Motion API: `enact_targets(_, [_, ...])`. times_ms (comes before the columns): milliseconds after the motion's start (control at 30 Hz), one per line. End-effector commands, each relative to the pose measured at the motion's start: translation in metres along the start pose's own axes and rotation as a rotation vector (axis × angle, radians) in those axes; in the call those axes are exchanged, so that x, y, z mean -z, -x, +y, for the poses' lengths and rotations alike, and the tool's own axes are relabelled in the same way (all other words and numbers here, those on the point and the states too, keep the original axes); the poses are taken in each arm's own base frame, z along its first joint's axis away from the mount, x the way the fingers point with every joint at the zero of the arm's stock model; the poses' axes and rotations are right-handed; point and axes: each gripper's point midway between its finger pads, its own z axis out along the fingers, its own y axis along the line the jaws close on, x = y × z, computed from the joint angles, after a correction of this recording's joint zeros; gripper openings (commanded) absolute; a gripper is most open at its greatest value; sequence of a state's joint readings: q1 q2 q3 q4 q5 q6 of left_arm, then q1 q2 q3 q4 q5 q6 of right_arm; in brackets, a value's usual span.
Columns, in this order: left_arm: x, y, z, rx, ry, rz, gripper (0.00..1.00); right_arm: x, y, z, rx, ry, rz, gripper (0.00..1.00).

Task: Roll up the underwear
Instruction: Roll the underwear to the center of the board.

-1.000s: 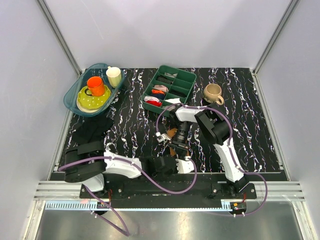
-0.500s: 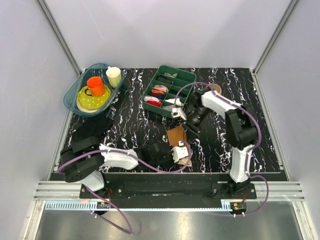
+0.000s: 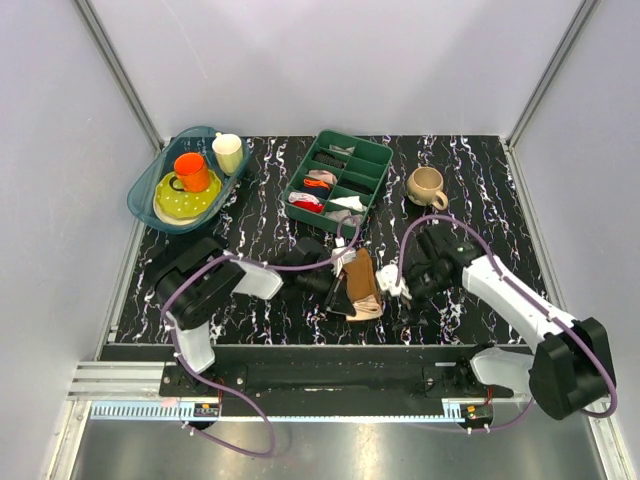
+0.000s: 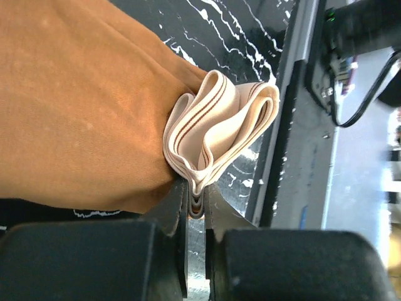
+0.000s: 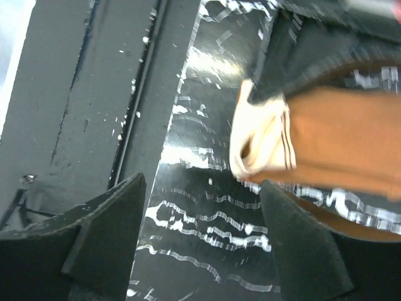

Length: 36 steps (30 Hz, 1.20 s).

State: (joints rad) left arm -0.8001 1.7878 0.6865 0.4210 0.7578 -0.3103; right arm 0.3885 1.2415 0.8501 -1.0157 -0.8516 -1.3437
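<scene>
table (image 3: 270, 200): underwear (image 3: 360, 283) bunched near front edge, between the arms | underwear: judged light, limp, apt to unfurl; firmer waistband (image 4: 219, 119) the best hold | left gripper (image 4: 195, 200): pinched tight on waistband folds | right gripper (image 5: 200, 207): spread wide, empty, alongside

It's a robotics lab test cell, plainly, not a home. Pale wall panels (image 3: 330, 60) set in aluminium posts (image 3: 118, 70) box in a black marbled table (image 3: 500, 200). A left arm (image 3: 255, 285) and a right arm (image 3: 510, 297), trailing purple cables (image 3: 402, 260), are bolted to a metal rail (image 3: 120, 378) at its near edge. Among the homely things are a teal basin (image 3: 137, 200) of crockery, a green sorting tray (image 3: 355, 141) and a tan mug (image 3: 425, 185).
</scene>
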Motion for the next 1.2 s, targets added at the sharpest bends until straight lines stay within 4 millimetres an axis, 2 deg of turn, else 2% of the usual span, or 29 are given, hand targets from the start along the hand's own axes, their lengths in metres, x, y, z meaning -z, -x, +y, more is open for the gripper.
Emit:
enact_targets(0, [-0.005, -0.007, -0.002, 0.237, -0.108, 0.06, 0.0, -0.025, 0.025, -0.015, 0.37, -0.009, -0.071, 0.77])
enact_targets(167, [-0.004, -0.009, 0.018, 0.423, -0.083, 0.032, 0.01, -0.055, 0.008, -0.027, 0.47, -0.024, 0.058, 0.73])
enact_targets(233, [-0.007, -0.006, 0.019, 0.427, -0.103, 0.011, 0.01, -0.067, 0.001, -0.029, 0.5, -0.038, 0.078, 0.73])
enact_targets(400, [-0.009, 0.0, 0.023, 0.476, -0.103, -0.029, 0.01, -0.078, -0.026, -0.03, 0.533, -0.037, 0.178, 0.71])
enact_targets(433, [-0.01, 0.004, 0.023, 0.479, -0.103, -0.042, 0.02, -0.078, -0.035, -0.035, 0.543, -0.061, 0.217, 0.71])
enact_targets(567, [-0.005, 0.019, 0.02, 0.465, -0.108, -0.104, 0.09, -0.083, -0.063, -0.044, 0.515, -0.084, 0.313, 0.68])
enact_targets(600, [-0.003, 0.024, 0.021, 0.457, -0.097, -0.128, 0.11, -0.083, -0.065, -0.048, 0.511, -0.096, 0.323, 0.67])
enact_targets(733, [0.013, 0.041, 0.014, 0.358, -0.056, -0.213, 0.24, -0.081, -0.071, -0.054, 0.479, -0.132, 0.36, 0.65])
enact_targets(767, [0.024, 0.047, 0.006, 0.314, -0.047, -0.245, 0.3, -0.081, -0.073, -0.054, 0.453, -0.132, 0.367, 0.65])
enact_targets(833, [0.036, 0.052, 0.01, 0.221, 0.027, -0.289, 0.35, -0.08, -0.075, -0.054, 0.432, -0.124, 0.384, 0.59])
enact_targets(867, [0.049, 0.058, 0.001, 0.158, 0.051, -0.327, 0.37, -0.081, -0.079, -0.054, 0.408, -0.114, 0.392, 0.58])
enact_targets(900, [0.056, 0.061, 0.004, 0.122, 0.103, -0.361, 0.41, -0.081, -0.082, -0.051, 0.389, -0.097, 0.404, 0.53])
enact_targets(933, [0.064, 0.05, 0.006, 0.077, 0.141, -0.365, 0.42, -0.08, -0.08, -0.053, 0.381, -0.096, 0.41, 0.51])
enact_targets(967, [0.079, 0.063, -0.003, 0.006, 0.172, -0.432, 0.44, -0.083, -0.084, -0.051, 0.347, -0.081, 0.42, 0.49])
enact_targets(1000, [0.085, 0.062, -0.007, -0.04, 0.189, -0.452, 0.47, -0.082, -0.083, -0.052, 0.325, -0.071, 0.426, 0.47])
enact_targets(1033, [0.09, 0.047, -0.003, -0.097, 0.228, -0.444, 0.48, -0.086, -0.087, -0.049, 0.297, -0.045, 0.435, 0.42])
enact_targets(1067, [0.102, 0.056, -0.016, -0.174, 0.244, -0.505, 0.49, -0.087, -0.087, -0.047, 0.273, -0.031, 0.433, 0.4])
enact_targets(1100, [0.105, 0.054, -0.021, -0.224, 0.252, -0.517, 0.51, -0.085, -0.086, -0.047, 0.257, -0.017, 0.441, 0.37])
enact_targets(1133, [0.107, 0.042, -0.02, -0.293, 0.277, -0.507, 0.52, -0.087, -0.083, -0.045, 0.237, -0.003, 0.428, 0.34])
enact_targets(1167, [0.114, 0.047, -0.034, -0.364, 0.283, -0.553, 0.54, -0.087, -0.079, -0.043, 0.215, 0.007, 0.416, 0.33])
